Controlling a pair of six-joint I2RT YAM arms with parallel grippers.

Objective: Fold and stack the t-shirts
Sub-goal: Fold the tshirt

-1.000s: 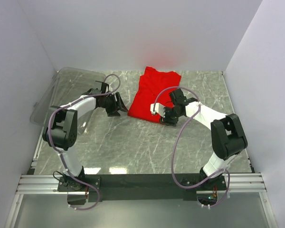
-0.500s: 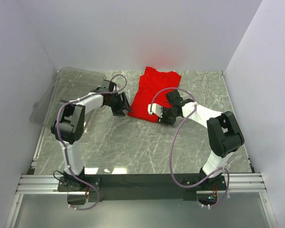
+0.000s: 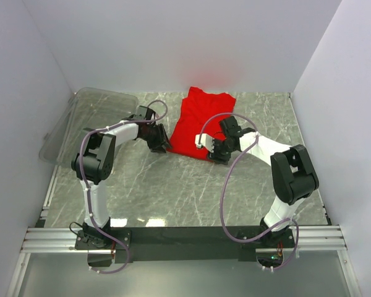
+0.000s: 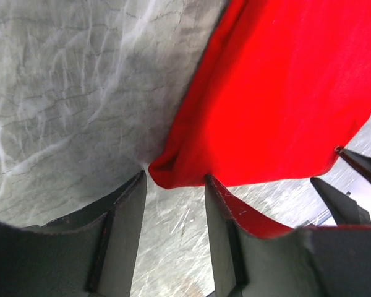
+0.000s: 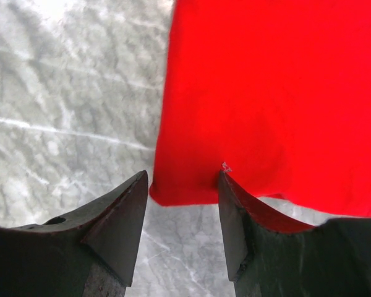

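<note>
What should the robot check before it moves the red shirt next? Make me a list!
1. Left gripper at t-shirt corner: ok, corner sits between its fingers.
2. Right gripper at the other near corner: ok.
3. Cloth pinched: not ok, both jaws stand open.
4. t-shirt spread on table: ok.
5. Clear bin apart from t-shirt: ok.
6. Layers caught at each corner: cannot tell.

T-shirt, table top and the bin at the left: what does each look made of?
T-shirt: soft matte red knit fabric, likely cotton; it lies limp and its edge rolls softly at the corner. Table top: grey veined stone-look surface, perhaps marble or a laminate; fairly glossy, with light reflections. Bin: clear rigid plastic, since the table shows through its walls.
</note>
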